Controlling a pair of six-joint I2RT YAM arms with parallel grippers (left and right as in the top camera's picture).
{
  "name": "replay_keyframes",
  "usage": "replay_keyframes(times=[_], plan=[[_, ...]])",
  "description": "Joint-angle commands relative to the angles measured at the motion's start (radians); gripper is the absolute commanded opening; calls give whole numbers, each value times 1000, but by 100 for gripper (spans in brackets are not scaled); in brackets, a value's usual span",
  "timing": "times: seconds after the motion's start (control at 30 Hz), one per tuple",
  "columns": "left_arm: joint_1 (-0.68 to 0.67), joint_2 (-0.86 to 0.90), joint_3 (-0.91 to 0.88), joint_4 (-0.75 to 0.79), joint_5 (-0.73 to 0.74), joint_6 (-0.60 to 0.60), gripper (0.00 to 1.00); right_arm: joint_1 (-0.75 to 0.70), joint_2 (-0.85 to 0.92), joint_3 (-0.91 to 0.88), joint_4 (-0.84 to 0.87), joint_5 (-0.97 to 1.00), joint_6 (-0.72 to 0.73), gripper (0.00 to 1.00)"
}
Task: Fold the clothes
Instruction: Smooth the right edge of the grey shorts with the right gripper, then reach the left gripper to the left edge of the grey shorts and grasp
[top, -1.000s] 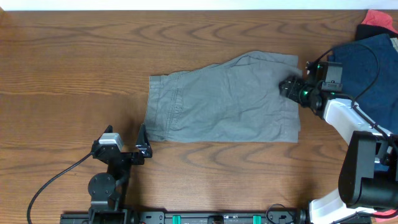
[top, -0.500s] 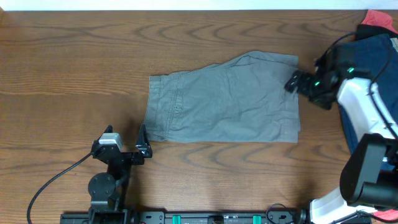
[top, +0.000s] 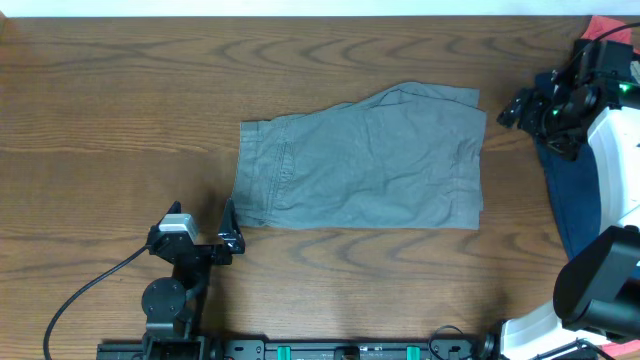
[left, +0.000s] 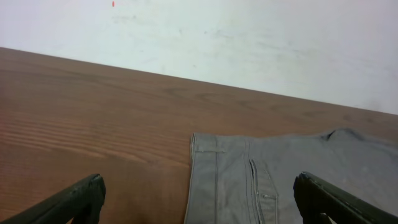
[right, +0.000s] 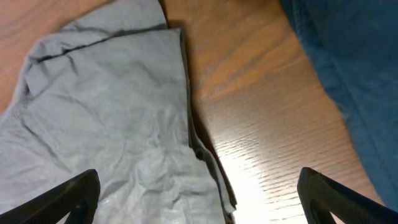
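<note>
Grey shorts (top: 365, 160) lie folded flat in the middle of the table; they also show in the left wrist view (left: 286, 180) and the right wrist view (right: 106, 124). My right gripper (top: 512, 108) is open and empty, raised just right of the shorts' top right corner; its fingertips frame the right wrist view (right: 199, 196). My left gripper (top: 229, 228) is open and empty, held above the table near the shorts' bottom left corner, its fingers wide apart in the left wrist view (left: 199, 199).
A dark blue garment (top: 590, 150) lies at the right edge under my right arm and shows in the right wrist view (right: 354, 68). A red cloth (top: 610, 32) sits at the back right corner. A white wall (left: 249, 37) rises behind the table.
My right gripper has let go of the shorts' right side and drawn back to the right and up, off the cloth. The left arm has not moved.
</note>
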Motion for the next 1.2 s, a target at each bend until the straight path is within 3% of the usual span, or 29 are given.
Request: replay_keyframes(times=[0.0,0.2,0.3,0.47,0.57,0.73,0.93,1.0,1.17], plan=[[3,-6,-16,-35,11,17,98,-1,-1,0,-3,6,-15,99],[3,-6,-16,-35,11,17,98,-1,-1,-1,-2,6,-15,99],[3,-6,-16,-22,86,-50,98,-1,-1,-1,-3,7,-15,99],[3,-6,-16,-13,473,-481,98,-1,-1,-1,-3,6,-15,99],[3,-6,-16,-14,557,-606,98,-1,-1,-1,-2,7,-15,99],[3,-6,-13,108,599,-597,98,-1,-1,-1,-3,6,-15,99],[4,45,91,131,595,-424,98,-1,-1,-1,-3,7,-15,99],[4,107,151,97,578,-356,98,-1,-1,-1,-3,6,-15,99],[4,389,404,-162,384,-177,98,-1,-1,-1,-3,6,-15,99]])
